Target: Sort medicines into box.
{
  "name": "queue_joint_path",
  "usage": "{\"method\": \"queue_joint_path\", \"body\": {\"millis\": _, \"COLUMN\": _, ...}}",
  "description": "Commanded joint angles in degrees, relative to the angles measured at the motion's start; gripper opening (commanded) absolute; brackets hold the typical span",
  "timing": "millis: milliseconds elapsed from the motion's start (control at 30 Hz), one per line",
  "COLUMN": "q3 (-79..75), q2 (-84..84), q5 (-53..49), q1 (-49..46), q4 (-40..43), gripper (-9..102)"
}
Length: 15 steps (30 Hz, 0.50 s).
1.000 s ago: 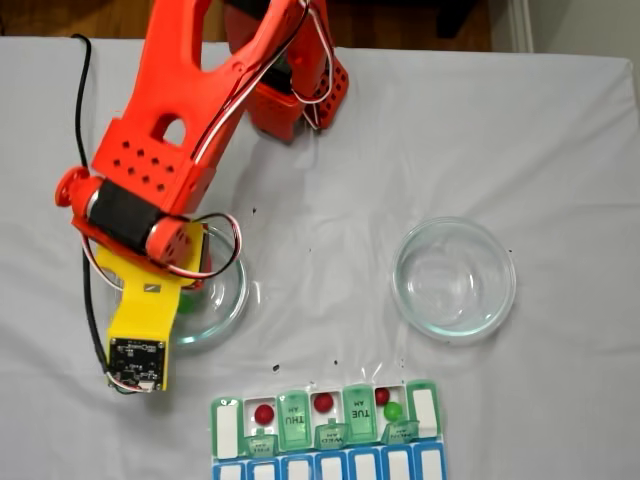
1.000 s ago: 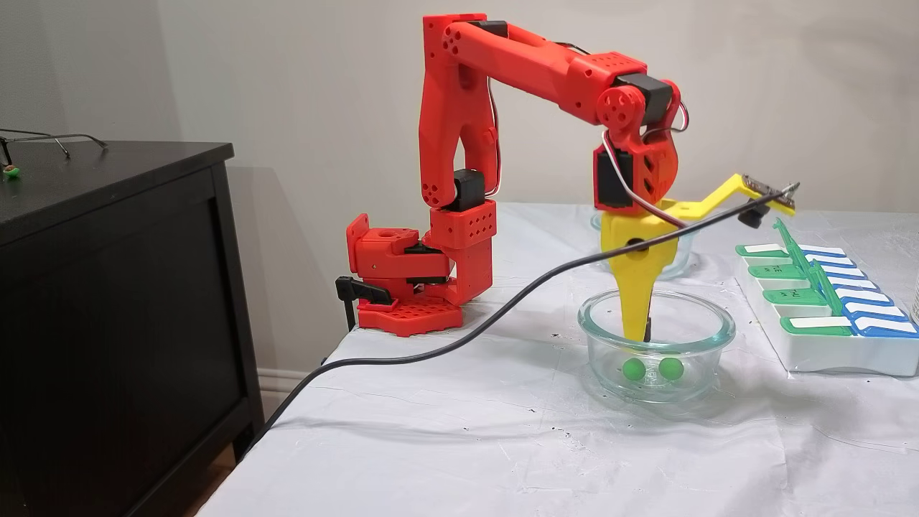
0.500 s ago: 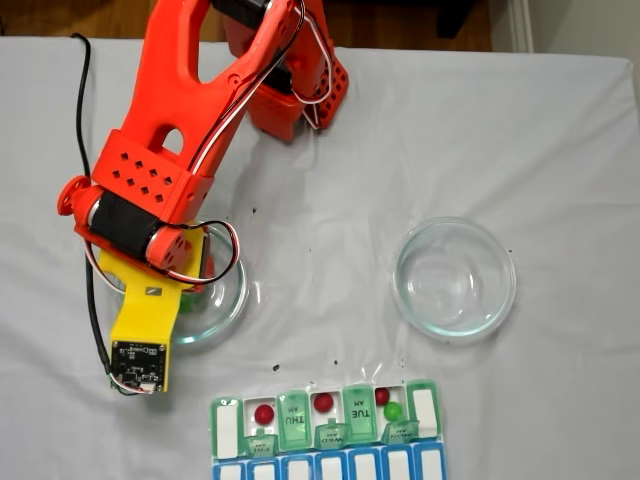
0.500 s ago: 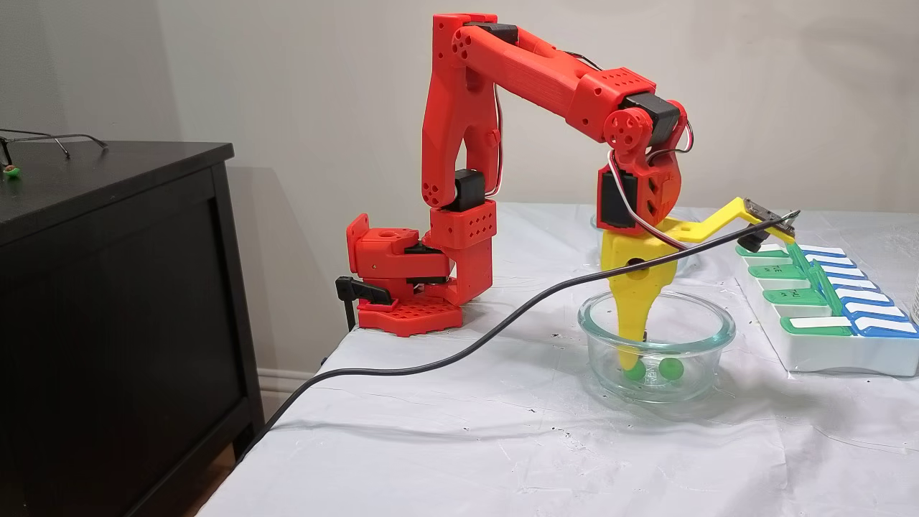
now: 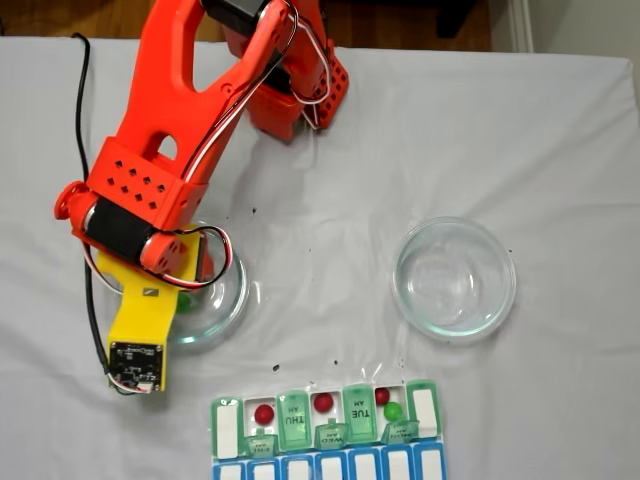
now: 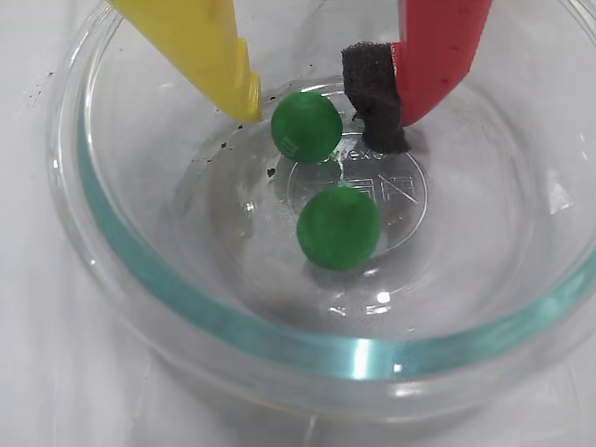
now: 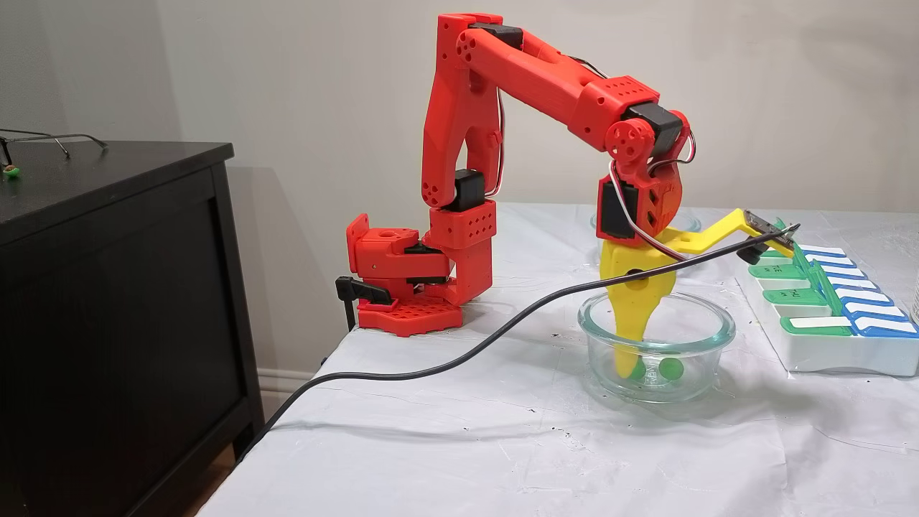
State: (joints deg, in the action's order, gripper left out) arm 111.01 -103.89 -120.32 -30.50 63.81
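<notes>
Down in the dish, gripper sits spread and empty with the upper green pill right between yellow tip and red finger's foam pad, second pill just below, outside the gap; box well apart.

Two glass dishes, black cabinet, glasses.

beige wall — black cabinet

A home room: black wooden cabinet at the left, spectacles on top, white-clothed worktop, hardwood floor.
</notes>
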Motion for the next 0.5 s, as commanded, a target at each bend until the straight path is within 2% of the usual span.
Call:
{"method": "queue_joint_path", "body": {"millis": 0, "q3": -2.9, "q2": -1.2, "q5": -0.6, "q1": 0.0, "q4": -1.2, "gripper": 19}}
{"method": "queue_joint_path", "body": {"millis": 467, "q3": 1.7, "q2": -1.9, "q5": -0.7, "q1": 1.2, "q4": -4.9, "gripper": 16}}
